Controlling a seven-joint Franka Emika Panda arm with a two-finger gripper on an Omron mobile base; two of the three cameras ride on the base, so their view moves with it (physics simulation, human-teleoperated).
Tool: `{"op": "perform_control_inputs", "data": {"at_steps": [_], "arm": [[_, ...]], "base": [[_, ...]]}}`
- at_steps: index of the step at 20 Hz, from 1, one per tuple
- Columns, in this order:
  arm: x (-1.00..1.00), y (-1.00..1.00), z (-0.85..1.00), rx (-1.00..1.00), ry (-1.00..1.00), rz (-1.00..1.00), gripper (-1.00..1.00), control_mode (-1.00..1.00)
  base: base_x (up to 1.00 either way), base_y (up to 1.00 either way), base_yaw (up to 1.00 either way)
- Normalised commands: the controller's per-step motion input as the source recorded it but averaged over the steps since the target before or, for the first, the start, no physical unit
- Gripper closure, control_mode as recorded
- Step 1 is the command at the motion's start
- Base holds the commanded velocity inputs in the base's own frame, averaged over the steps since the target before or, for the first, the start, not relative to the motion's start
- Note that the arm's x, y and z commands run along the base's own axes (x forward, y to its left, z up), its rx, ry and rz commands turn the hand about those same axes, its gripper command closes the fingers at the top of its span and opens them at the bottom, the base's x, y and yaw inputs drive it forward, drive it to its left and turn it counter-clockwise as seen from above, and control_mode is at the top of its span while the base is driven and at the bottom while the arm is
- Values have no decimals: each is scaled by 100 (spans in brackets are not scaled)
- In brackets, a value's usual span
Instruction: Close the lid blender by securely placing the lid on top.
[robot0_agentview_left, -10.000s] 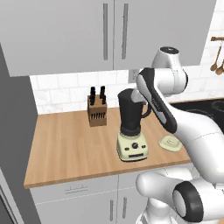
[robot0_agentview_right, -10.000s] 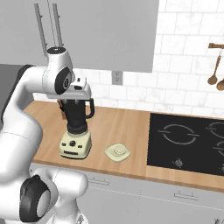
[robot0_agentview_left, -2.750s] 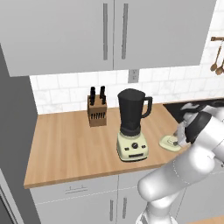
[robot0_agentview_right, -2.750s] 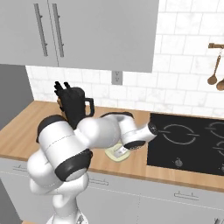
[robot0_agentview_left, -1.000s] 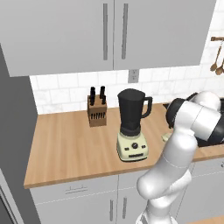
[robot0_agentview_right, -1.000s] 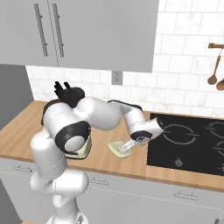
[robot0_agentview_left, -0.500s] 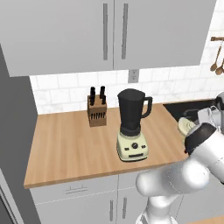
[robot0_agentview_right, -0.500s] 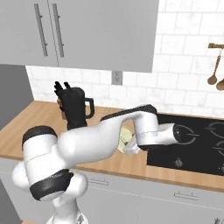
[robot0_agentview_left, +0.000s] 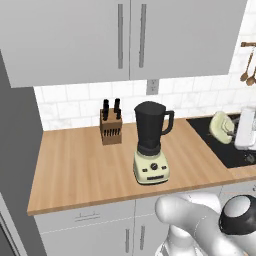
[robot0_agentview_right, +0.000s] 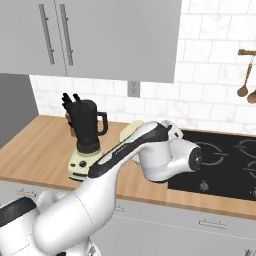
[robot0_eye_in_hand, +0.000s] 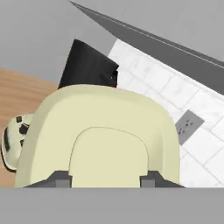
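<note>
The blender (robot0_agentview_left: 151, 144) stands on the wooden counter, its dark jar (robot0_agentview_right: 87, 124) open on top, cream base (robot0_agentview_left: 151, 171) facing front. My gripper (robot0_agentview_left: 232, 129) is shut on the cream-yellow lid (robot0_agentview_left: 219, 127) and holds it tilted on edge in the air, well to the right of the jar, at about the height of its mouth. In the hand view the lid (robot0_eye_in_hand: 100, 135) sits between my fingertips (robot0_eye_in_hand: 61, 179), with the jar (robot0_eye_in_hand: 89, 68) and base (robot0_eye_in_hand: 12, 140) behind it. From the right base view a sliver of lid (robot0_agentview_right: 129, 131) shows behind my arm.
A wooden knife block (robot0_agentview_left: 111, 129) stands at the wall left of the blender. The black stovetop (robot0_agentview_right: 225, 165) lies to the right. Wooden spoons (robot0_agentview_right: 246, 80) hang on the tiled wall, and upper cabinets (robot0_agentview_left: 130, 37) hang overhead.
The lid has come up off the counter in my gripper and now hangs tilted in the air right of the blender. The arm has swung and folded differently.
</note>
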Motion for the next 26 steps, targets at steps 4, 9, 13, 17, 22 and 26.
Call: {"op": "perform_control_inputs", "data": {"at_steps": [4, 9, 13, 17, 22, 26], "arm": [[0, 43, 100, 6, -13, -17, 100, -100], [26, 75, 100, 6, 8, -15, 100, -100], [42, 80, 100, 1, 41, -2, 100, -100], [47, 79, 82, 1, 59, 0, 100, -100], [33, 47, 23, 0, 38, 0, 100, -100], [1, 11, -24, -3, 5, 0, 100, -100]], "base": [[0, 0, 0], [0, 0, 0], [0, 0, 0], [0, 0, 0], [0, 0, 0], [0, 0, 0]]}}
